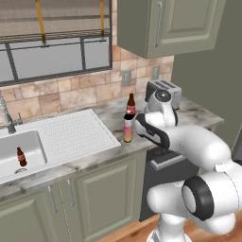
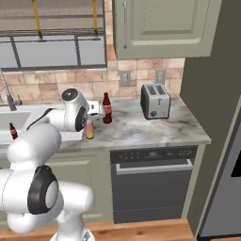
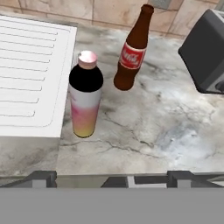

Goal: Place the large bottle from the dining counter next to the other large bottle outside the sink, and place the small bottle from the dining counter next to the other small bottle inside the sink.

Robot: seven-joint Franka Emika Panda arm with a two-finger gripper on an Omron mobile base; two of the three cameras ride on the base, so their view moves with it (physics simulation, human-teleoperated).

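Note:
The large bottle (image 3: 86,100) with its pale cap and white-to-pink-to-yellow body stands upright on the marble worktop, just right of the drainboard (image 3: 30,74). It also shows in the base views (image 1: 128,127) (image 2: 89,129). Close behind it stands the other large bottle (image 3: 131,52) (image 1: 131,105), brown with a red label. My gripper (image 3: 113,178) hovers open over the worktop's front edge, nothing between its fingers, with the pale bottle ahead and to the left. A small brown bottle (image 1: 21,157) (image 2: 12,130) stands inside the sink (image 1: 35,142). The dining counter and its small bottle are out of view.
A chrome tap (image 1: 5,116) rises behind the basin. A grey toaster (image 2: 155,101) (image 3: 205,57) sits on the worktop to the right of the bottles. Bare marble lies between them. A dishwasher front (image 2: 153,183) is below the worktop.

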